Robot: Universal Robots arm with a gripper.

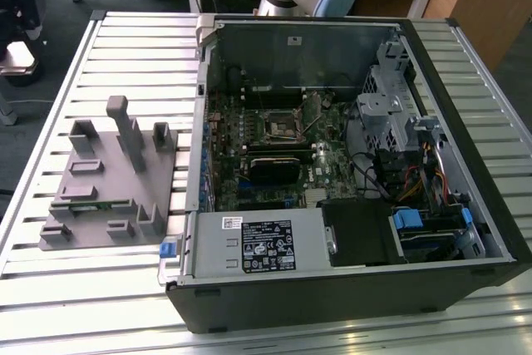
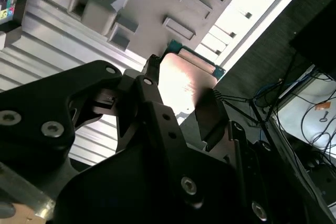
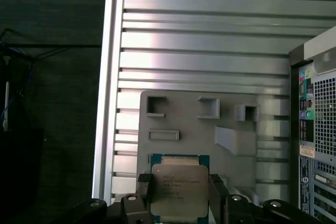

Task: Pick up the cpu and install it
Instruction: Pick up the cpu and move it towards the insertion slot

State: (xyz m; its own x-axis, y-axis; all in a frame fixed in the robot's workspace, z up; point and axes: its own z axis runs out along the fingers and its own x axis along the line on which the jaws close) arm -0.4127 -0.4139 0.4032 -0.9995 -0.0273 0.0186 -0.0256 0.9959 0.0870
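**CPU pinched at its edges off to the side of the fixture, with the socket well apart**

The gripper point(image 3: 180, 196) had its fingers point(image 3: 145, 190) closed on two opposite edges of the cpu point(image 3: 178, 184). The chip's silvery metal top faced the first wrist view, and its green board rim showed past the lid. The second wrist view showed the chip point(image 2: 186, 80) clear of the grey plastic fixture point(image 2: 157, 3), hanging beside it, by the edge of the slatted aluminium worktop point(image 3: 210, 24) without touching either.

The hold looked like the main risk. Only narrow strips of the fingers met the thin edges, so a jolt or a fast swing could have let the chip rotate or slide out. A fall onto the metal slats could have damaged its underside.

The second risk lay in the destination. In the exterior view, the CPU socket point(image 1: 281, 126) sat deep inside the open computer case point(image 1: 465, 81) on the motherboard point(image 1: 332, 160). It was hemmed in by the case wall, the drive cage point(image 1: 391, 110) and loose cables point(image 1: 416, 180). A low or skewed approach could have clipped any of these.

The orientation notch could not be made out. If the chip had tilted or turned in the grip, it would probably have landed crooked and stressed the socket contacts.
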